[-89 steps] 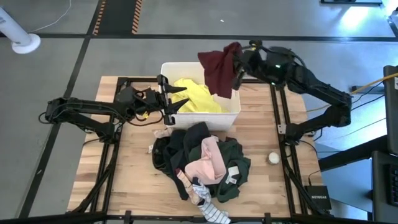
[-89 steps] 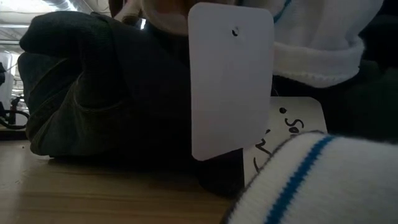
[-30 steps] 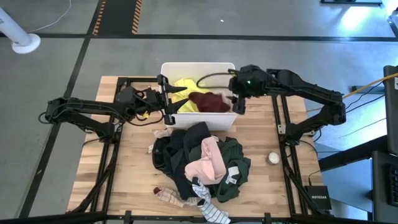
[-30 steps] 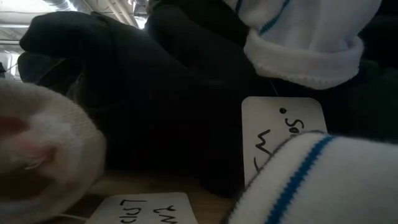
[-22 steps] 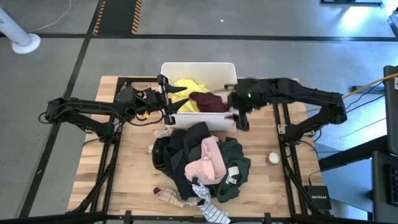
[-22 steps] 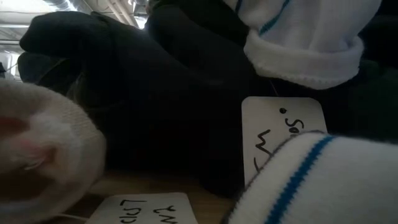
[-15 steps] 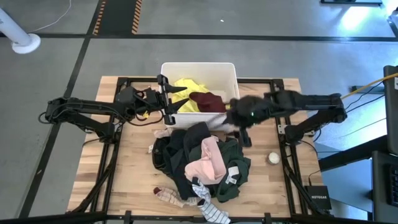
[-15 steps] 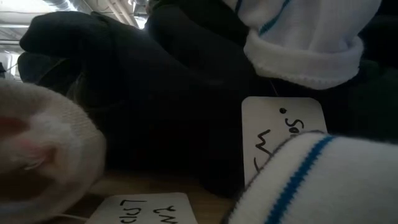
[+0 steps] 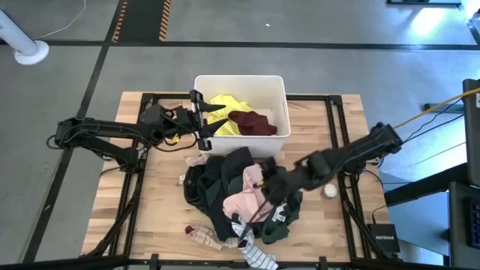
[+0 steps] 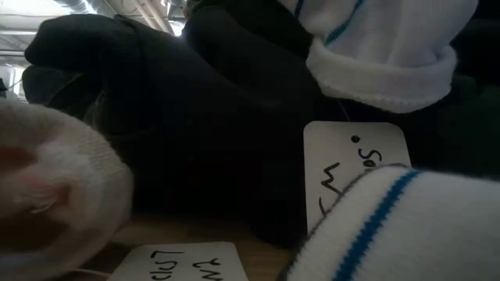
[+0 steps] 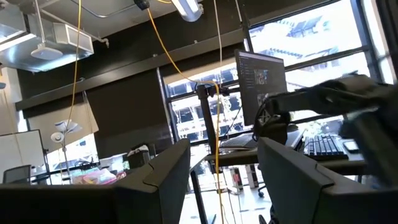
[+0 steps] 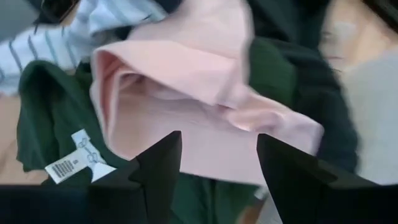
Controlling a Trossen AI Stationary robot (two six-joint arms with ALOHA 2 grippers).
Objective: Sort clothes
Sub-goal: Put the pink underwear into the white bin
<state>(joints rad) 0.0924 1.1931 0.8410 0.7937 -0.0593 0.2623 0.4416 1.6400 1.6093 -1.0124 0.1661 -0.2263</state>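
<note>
A pile of clothes lies on the table's near middle: black (image 9: 225, 171), dark green (image 9: 286, 204), pale pink (image 9: 244, 201) and a grey-white striped one (image 9: 259, 259). A yellow garment (image 9: 227, 111) and a maroon one (image 9: 253, 123) lie in the white bin (image 9: 240, 78). My right gripper (image 9: 268, 187) is open just above the pink garment (image 12: 205, 106), with dark green cloth (image 12: 43, 124) beside it. My left gripper (image 9: 216, 118) is open and empty over the bin's left wall, and its wrist view (image 11: 224, 143) shows the room and part of my right arm.
A small white ball (image 9: 330, 190) lies to the right of the pile. A pale sock (image 9: 204, 237) lies at the pile's near left. In the low view, black cloth (image 10: 195, 133), a white blue-striped sock (image 10: 391, 226) and paper tags (image 10: 351, 172) block the camera.
My right gripper has left the bin's right side, gone toward the table's near edge and a little left, and come down over the pink garment in the pile. The maroon garment, which my right gripper held up over the bin before, now lies in the bin.
</note>
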